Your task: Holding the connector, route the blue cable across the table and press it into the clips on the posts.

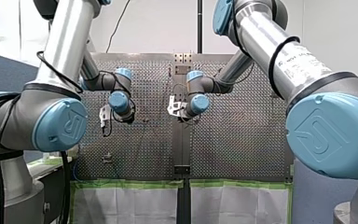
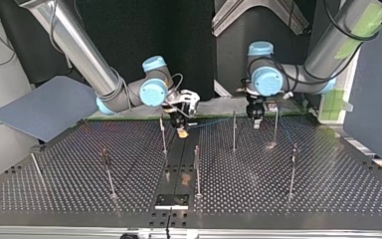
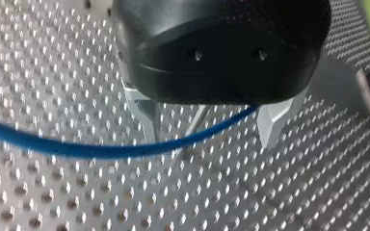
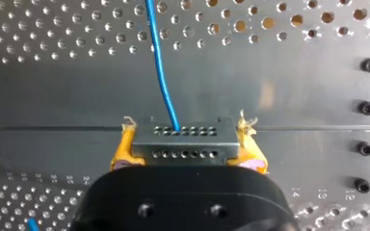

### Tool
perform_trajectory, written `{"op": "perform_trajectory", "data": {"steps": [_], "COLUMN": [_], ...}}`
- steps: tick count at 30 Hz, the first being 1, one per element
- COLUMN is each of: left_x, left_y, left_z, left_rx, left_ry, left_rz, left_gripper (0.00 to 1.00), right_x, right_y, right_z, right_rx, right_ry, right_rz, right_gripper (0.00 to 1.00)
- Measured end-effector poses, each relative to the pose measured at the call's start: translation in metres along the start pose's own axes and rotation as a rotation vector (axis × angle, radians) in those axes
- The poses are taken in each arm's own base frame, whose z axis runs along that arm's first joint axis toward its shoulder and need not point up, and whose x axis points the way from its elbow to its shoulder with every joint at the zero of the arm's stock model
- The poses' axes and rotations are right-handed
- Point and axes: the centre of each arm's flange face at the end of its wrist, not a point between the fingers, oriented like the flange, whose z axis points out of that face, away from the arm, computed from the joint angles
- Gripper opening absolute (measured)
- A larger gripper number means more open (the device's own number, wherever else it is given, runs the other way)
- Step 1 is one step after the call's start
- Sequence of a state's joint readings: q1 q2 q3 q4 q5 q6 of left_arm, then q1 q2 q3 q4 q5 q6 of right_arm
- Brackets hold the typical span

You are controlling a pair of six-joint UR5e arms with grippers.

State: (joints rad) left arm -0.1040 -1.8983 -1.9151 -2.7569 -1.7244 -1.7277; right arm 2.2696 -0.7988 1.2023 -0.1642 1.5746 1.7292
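The right claw [image 4: 187, 144] is clenched on the connector [image 4: 183, 155], and the cable [image 4: 164, 82] runs straight ahead from it, passing crosswise just beyond the left claw's [image 3: 208, 132] spread fingertips, above the bench [image 3: 53, 202].

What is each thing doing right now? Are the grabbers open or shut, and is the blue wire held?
My right gripper: shut on the connector.
Connector: clamped between yellow pads, blue cable coming out of it.
My left gripper: open, fingers apart.
Blue cable: slack, crossing the gap between my left gripper's fingers, not pinched.
Posts: upright; too small to tell whether the cable is pressed in.
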Motion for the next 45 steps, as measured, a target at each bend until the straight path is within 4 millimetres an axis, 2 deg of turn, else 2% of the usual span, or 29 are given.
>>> {"op": "perform_trajectory", "data": {"steps": [6,16,37,41,45], "left_x": [0.011,0.02,0.028,0.031,0.034], "left_y": [-0.008,-0.018,-0.109,-0.125,-0.131], "left_z": [-0.022,-0.038,-0.075,-0.07,-0.058], "left_rx": [0.01,-0.02,0.173,0.216,0.209], "left_ry": [0.051,0.085,-0.042,-0.041,-0.034], "left_rz": [0.038,0.083,-0.012,-0.017,-0.019], "left_gripper": [1.0,1.0,1.0,1.0,1.0], "right_x": [0.0,-0.001,0.0,0.0,0.0], "right_y": [0.001,0.001,0.013,0.013,0.013], "right_z": [0.0,-0.001,-0.001,-0.001,-0.001], "right_rx": [-0.001,-0.002,-0.02,-0.02,-0.02], "right_ry": [-0.003,-0.009,-0.026,-0.026,-0.026], "right_rz": [0.001,0.002,0.003,0.004,0.006], "right_gripper": [0.0,0.0,0.0,0.0,0.0]}}
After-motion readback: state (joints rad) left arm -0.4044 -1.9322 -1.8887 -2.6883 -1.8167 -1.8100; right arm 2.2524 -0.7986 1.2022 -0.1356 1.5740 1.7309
